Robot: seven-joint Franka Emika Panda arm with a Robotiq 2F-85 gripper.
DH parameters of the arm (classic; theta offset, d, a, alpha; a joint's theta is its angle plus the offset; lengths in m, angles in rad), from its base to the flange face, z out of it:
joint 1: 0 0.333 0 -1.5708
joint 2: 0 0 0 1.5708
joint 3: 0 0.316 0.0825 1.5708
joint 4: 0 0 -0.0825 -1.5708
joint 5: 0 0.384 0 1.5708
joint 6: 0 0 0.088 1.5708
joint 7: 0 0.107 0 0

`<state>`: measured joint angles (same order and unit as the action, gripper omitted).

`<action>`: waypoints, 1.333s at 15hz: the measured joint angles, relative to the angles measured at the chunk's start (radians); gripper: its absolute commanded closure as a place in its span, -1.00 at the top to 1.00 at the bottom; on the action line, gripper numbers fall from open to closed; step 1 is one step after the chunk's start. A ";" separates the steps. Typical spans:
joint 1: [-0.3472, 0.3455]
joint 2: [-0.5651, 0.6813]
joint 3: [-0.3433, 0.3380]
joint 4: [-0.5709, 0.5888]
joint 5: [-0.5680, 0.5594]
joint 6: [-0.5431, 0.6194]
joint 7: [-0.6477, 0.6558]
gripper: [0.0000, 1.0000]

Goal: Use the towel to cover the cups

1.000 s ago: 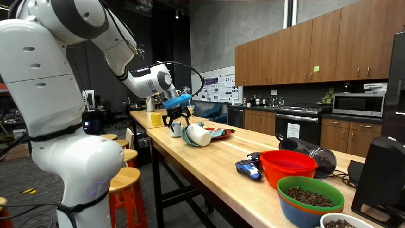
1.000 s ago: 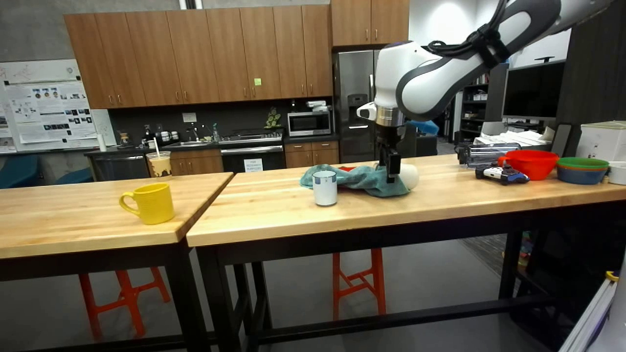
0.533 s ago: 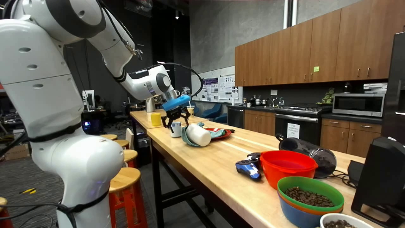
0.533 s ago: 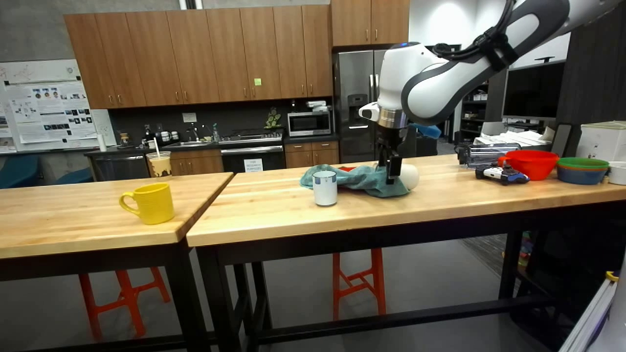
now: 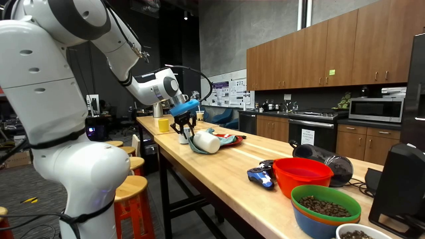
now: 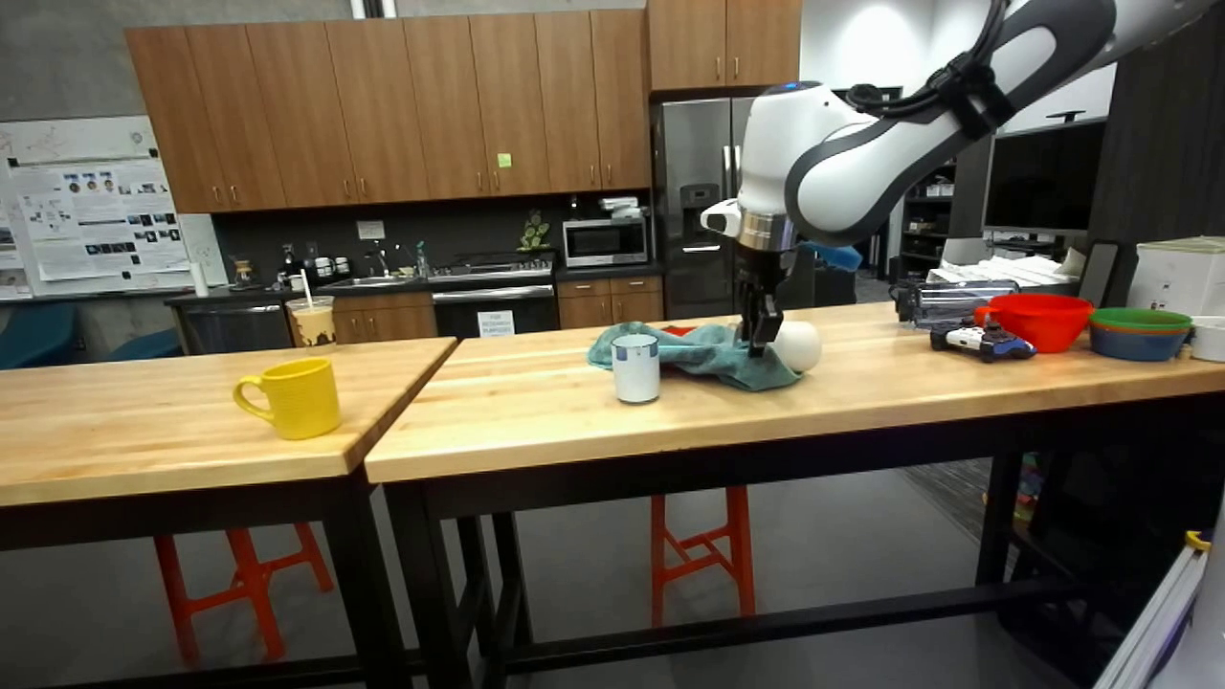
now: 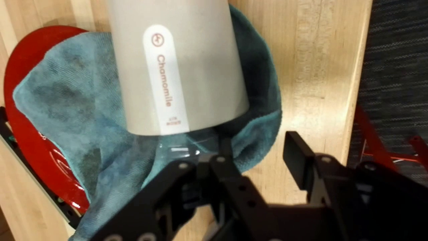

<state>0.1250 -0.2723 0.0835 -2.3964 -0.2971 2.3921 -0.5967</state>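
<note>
A crumpled teal towel (image 7: 77, 87) lies partly on a red plate (image 7: 25, 70) and partly on the wood. On the towel a white "Chamomile" container (image 7: 200, 67) rests on its side, a clear part showing at its near end. Close by, a white cup with blue marks (image 6: 636, 371) stands upright and uncovered. A yellow mug (image 6: 304, 400) is upright on the neighbouring table. My gripper (image 7: 259, 145) is low at the container's end, its jaws apart. One of the fingers (image 7: 225, 147) is over the towel beside the container; bare wood and a towel edge show through the gap.
The table edge (image 7: 354, 110) runs close on one side. Farther along the table are a game controller (image 5: 260, 176), a red bowl (image 5: 300, 172), stacked bowls (image 5: 318, 212) and a dark pitcher (image 5: 328, 162) on its side. An iced drink (image 6: 313, 321) stands on the neighbouring table.
The arm shifted slightly, then stayed in place while the fingers came closer together. The white container turned and slid a little, and the towel beneath it shifted slightly.
</note>
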 measured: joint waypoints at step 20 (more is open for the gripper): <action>-0.008 -0.022 -0.056 0.161 0.010 -0.213 -0.028 -1.00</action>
<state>0.1172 -0.2945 0.0279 -2.2359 -0.2868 2.1794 -0.6250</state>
